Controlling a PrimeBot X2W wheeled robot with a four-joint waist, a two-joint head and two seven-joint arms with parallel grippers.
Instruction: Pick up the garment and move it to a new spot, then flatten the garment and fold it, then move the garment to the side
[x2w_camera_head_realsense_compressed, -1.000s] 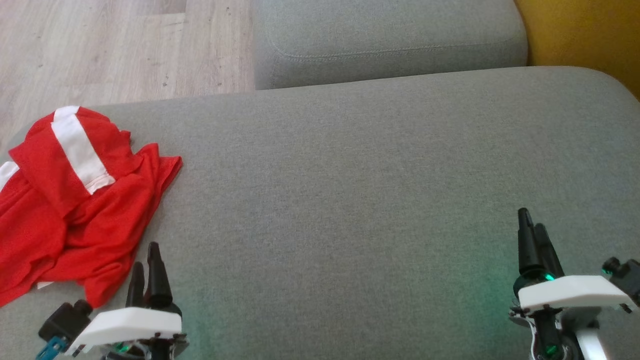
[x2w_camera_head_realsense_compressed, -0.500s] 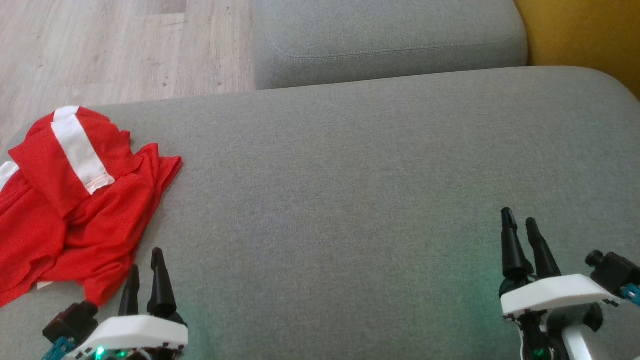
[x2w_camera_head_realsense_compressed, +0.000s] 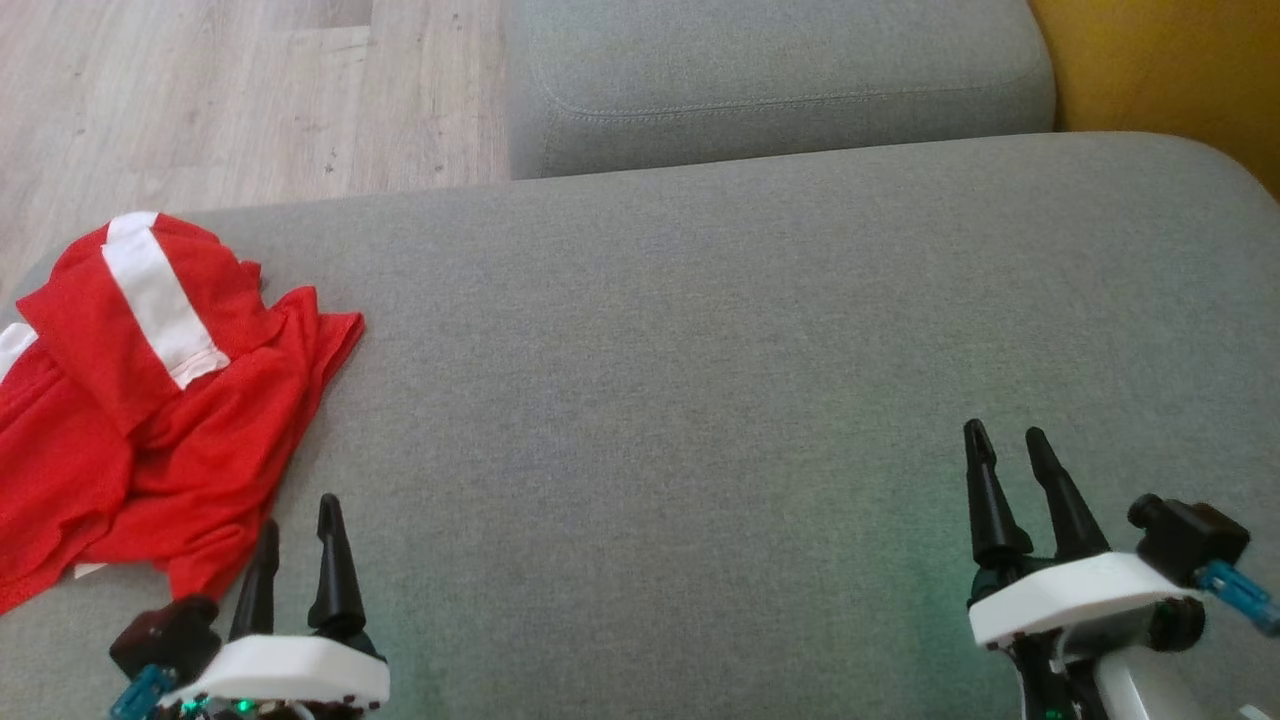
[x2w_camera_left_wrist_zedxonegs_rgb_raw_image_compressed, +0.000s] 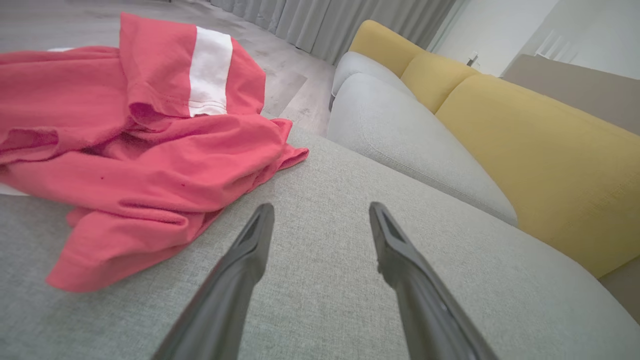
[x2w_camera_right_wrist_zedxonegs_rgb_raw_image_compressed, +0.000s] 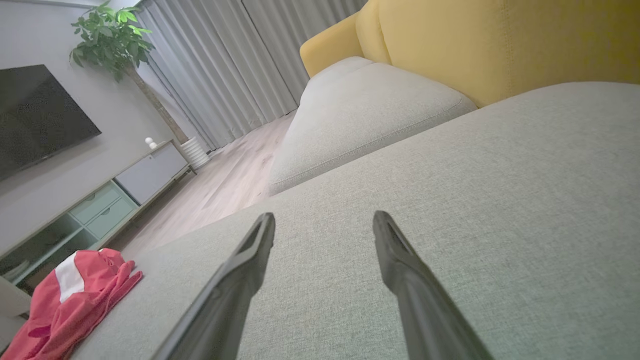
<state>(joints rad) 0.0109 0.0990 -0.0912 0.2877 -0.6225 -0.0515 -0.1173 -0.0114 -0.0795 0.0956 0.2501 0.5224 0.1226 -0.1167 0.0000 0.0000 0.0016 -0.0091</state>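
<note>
A crumpled red mesh garment with a white stripe is laid at the left edge of the grey fabric sofa seat. The left end effector is positioned just beside it, fingers apart; the right end effector, likewise spread, is seen near right.

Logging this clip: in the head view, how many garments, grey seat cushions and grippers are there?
Garments: 1, the red garment, crumpled at the left edge.
Grey seat cushions: 2, the near cushion and the far cushion.
Grippers: 2, the left gripper and the right gripper, both open and empty.
Total: 5
</note>
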